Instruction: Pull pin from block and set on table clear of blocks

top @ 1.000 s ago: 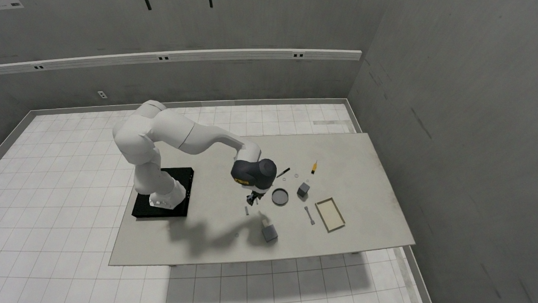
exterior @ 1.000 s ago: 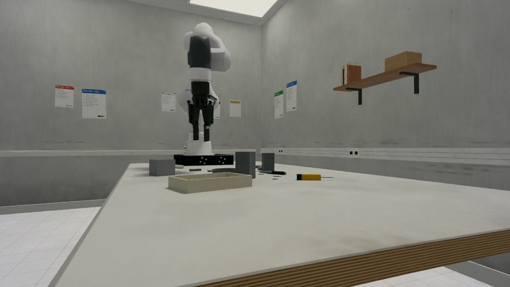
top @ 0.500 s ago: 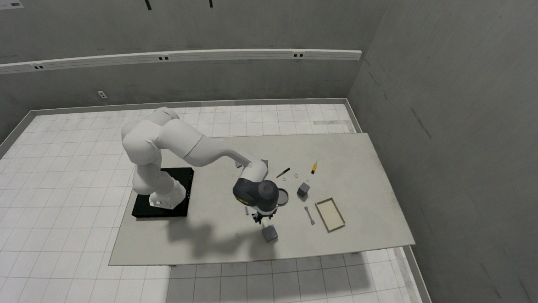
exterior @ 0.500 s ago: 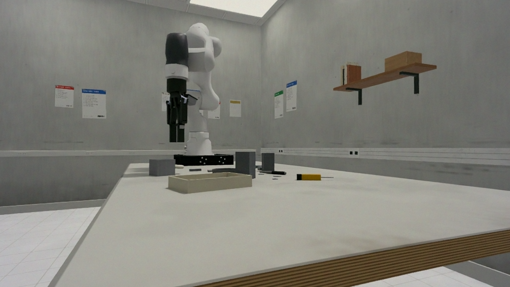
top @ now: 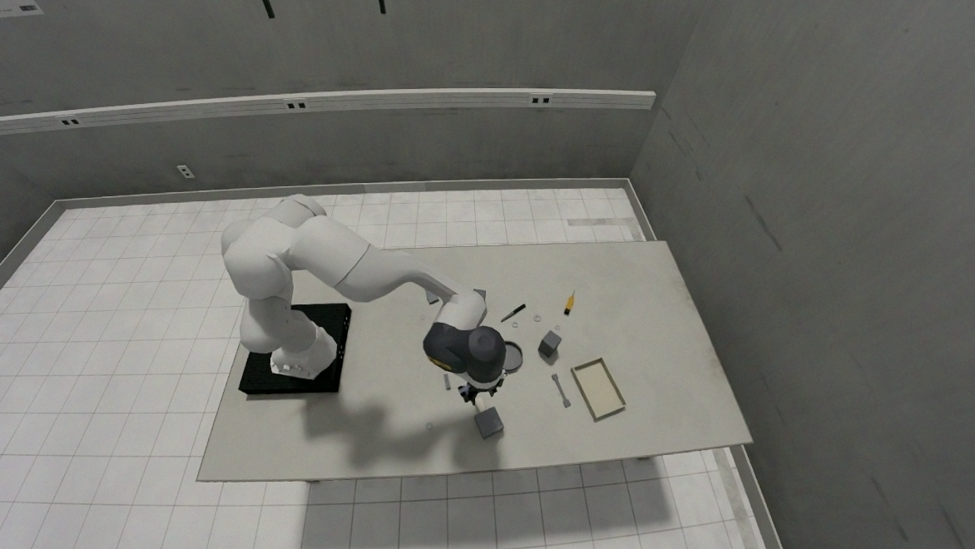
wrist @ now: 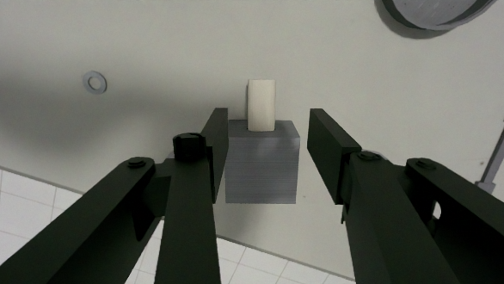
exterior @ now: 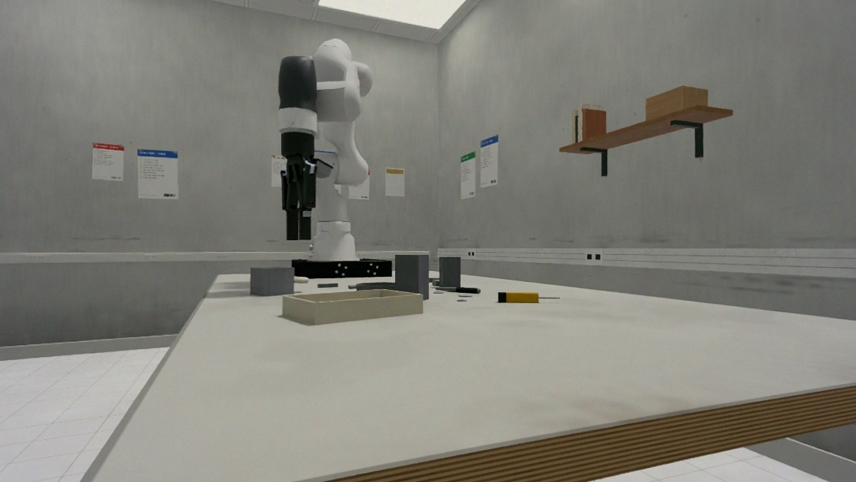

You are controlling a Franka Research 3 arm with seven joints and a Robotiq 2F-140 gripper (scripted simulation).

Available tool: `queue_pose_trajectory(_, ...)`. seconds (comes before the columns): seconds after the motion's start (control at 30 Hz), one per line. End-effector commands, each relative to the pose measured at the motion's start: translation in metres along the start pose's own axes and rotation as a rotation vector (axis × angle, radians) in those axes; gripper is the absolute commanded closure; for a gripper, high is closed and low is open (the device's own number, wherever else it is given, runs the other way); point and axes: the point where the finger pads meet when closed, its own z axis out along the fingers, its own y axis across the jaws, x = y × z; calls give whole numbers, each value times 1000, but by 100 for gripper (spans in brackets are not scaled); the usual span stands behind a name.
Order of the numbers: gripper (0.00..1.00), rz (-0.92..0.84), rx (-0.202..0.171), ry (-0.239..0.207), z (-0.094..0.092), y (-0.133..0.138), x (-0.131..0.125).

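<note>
A grey block (top: 488,422) (exterior: 271,280) (wrist: 261,168) stands near the table's front edge. A cream pin (top: 482,406) (exterior: 301,279) (wrist: 261,104) sticks out sideways from one of its faces, lying level just above the table. My gripper (top: 475,395) (exterior: 297,230) (wrist: 267,128) points straight down and hangs well above the pin and block. It is partly open and empty; in the wrist view its two fingers frame the block from above.
A round dark dish (top: 515,354) (wrist: 426,13) lies just behind the gripper. A second grey block (top: 549,343) (exterior: 412,274), a cream tray (top: 617,395) (exterior: 353,308), a grey flat part (top: 561,389), a black pen (top: 512,312) and a yellow screwdriver (top: 568,303) (exterior: 518,296) lie to the right. A washer (wrist: 95,82) lies to the left.
</note>
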Motion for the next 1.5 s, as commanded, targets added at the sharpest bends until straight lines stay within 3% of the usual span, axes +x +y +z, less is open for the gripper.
queue_pose_trajectory(0.0,59,7,-11,2,1,5,1)
queue_pose_trajectory(0.73,59,-22,-30,10,-2,16,11)
queue_pose_trajectory(1.47,59,-65,-36,-17,-14,30,23)
